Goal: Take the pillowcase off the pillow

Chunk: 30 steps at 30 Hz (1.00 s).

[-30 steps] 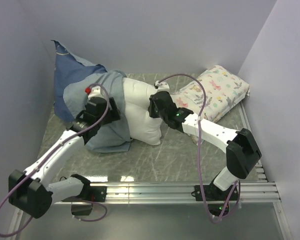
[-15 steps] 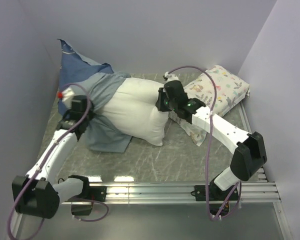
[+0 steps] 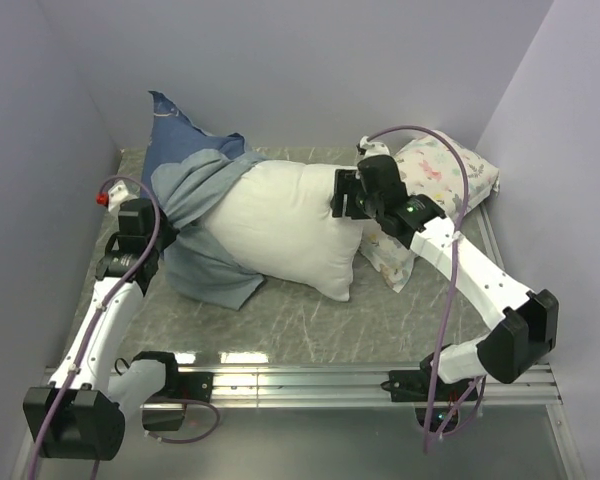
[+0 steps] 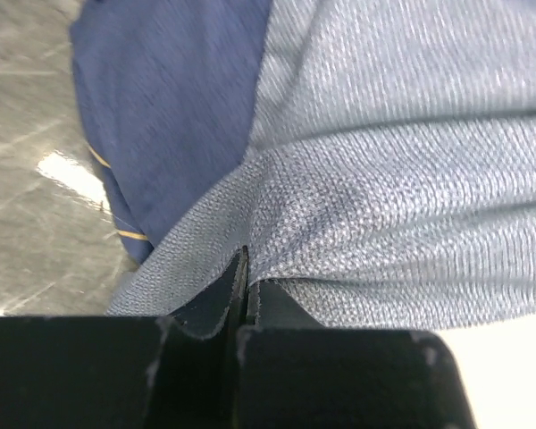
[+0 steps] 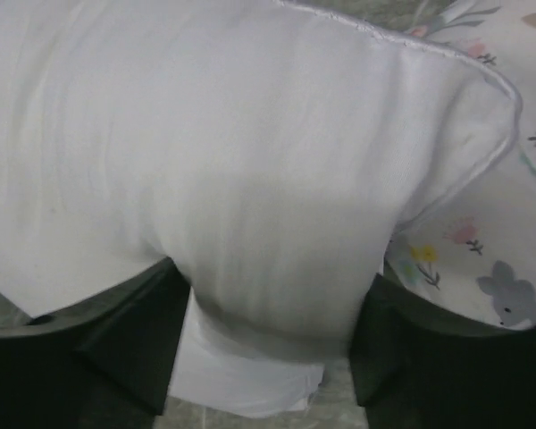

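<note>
While the white pillow (image 3: pixel 280 225) lies lengthwise across the middle of the grey marbled counter (image 3: pixel 300 315), only its left end sits inside the pillowcase (image 3: pixel 195 190). The rest of it is bare and plump. The cover is bunched there with its paler grey-blue inner side showing, and a navy peak of it stands against the back wall. More of the cloth spills forward onto the counter below the pillow's left end.

From the near left, the left arm (image 3: pixel 105 300) reaches to the bunched cloth. In the left wrist view the left jaws are pressed together on a fold of the pale fabric (image 4: pixel 384 179), with the navy side (image 4: pixel 170 107) just beyond it.

At the pillow's right end, the right arm (image 3: pixel 460 265) comes in from the right. The right jaws are spread around a gathered corner of the pillow (image 5: pixel 250 179), with one dark finger (image 5: pixel 134 331) on each side and white fabric loose between them.

A smaller floral cushion (image 3: pixel 445 170) (cream, printed with leaves and animals) lies at the back right. The white pillow's right end touches it and partly overlaps it.
</note>
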Tool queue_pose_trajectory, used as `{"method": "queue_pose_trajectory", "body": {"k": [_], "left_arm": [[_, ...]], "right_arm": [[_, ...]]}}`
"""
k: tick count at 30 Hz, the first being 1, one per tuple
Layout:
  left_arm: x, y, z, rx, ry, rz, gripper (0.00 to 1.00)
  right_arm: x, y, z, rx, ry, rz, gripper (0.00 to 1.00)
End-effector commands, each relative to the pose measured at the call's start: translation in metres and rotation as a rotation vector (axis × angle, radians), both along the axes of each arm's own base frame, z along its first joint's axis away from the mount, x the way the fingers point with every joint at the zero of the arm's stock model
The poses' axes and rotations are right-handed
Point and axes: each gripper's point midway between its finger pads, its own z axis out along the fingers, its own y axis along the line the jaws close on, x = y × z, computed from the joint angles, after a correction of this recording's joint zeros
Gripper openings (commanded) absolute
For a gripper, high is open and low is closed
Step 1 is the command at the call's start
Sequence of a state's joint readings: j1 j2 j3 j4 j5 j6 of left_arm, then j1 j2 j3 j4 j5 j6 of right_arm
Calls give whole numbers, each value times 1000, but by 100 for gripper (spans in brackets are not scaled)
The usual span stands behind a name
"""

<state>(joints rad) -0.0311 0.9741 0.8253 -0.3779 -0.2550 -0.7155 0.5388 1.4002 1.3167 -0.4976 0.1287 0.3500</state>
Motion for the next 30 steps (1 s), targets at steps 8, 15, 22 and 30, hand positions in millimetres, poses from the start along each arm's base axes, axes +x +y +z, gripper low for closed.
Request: {"method": "queue_pose_trajectory", "body": {"k": [8, 15, 22, 30], "left_arm": [[2, -11, 36, 37, -106, -63, 0], [3, -24, 47, 39, -121, -114, 1], [5, -24, 55, 47, -132, -118, 1], [16, -29, 76, 45, -163, -140, 0]], "right_arm": [[-43, 45, 104, -60, -334, 62, 89], [-78, 139, 45, -170, -300, 293, 94], [-65, 190, -59, -411, -182, 362, 99], [-29, 171, -96, -526, -123, 220, 35]]}}
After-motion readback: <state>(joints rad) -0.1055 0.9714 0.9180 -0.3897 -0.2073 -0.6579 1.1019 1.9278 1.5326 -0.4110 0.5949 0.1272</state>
